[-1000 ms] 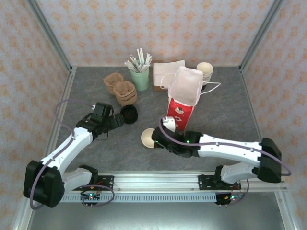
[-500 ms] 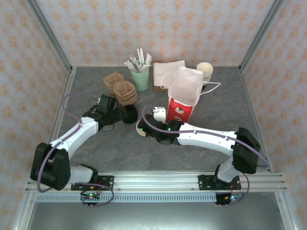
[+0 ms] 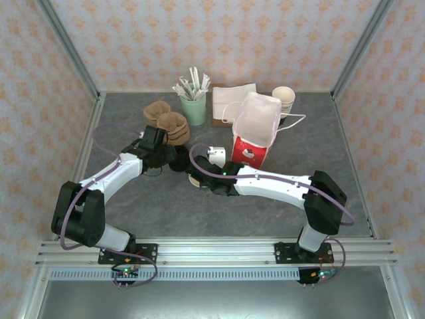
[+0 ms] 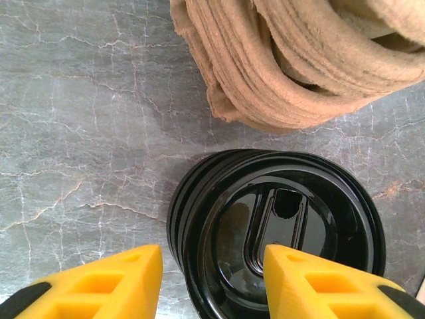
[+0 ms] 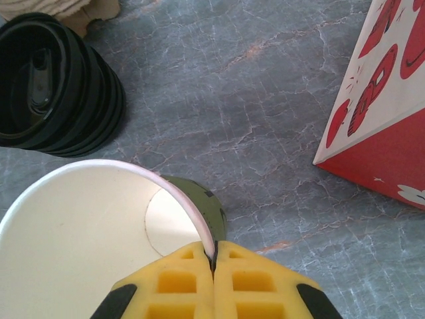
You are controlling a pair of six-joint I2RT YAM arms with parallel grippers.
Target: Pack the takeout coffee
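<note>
An olive-sided paper cup (image 5: pixel 86 232) with a cream inside and no lid stands beside a stack of black lids (image 5: pixel 53 86). My right gripper (image 5: pixel 214 256) is shut on the cup's rim, pinching the wall. In the top view the cup (image 3: pixel 192 181) peeks out under the right gripper (image 3: pixel 204 178). My left gripper (image 4: pixel 212 256) hangs over the lid stack (image 4: pixel 279 239), open. One of its fingers is outside the stack's edge and the other over the top lid's face. From above, the left gripper (image 3: pixel 166 157) meets the lids (image 3: pixel 178 158). No lidded takeout coffee is in view.
A red paper bag (image 3: pixel 251 149) with a white open top stands right of the cup, close to the right arm. Brown pulp cup carriers (image 3: pixel 169 123) lie just behind the lids. Farther back are a green cup of stirrers (image 3: pixel 194 106), napkins (image 3: pixel 232 100) and stacked cream cups (image 3: pixel 283 98).
My left gripper moved in over the lid stack and its jaws narrowed. My right arm carried the lidless cup left and away from me, up beside the lids.
</note>
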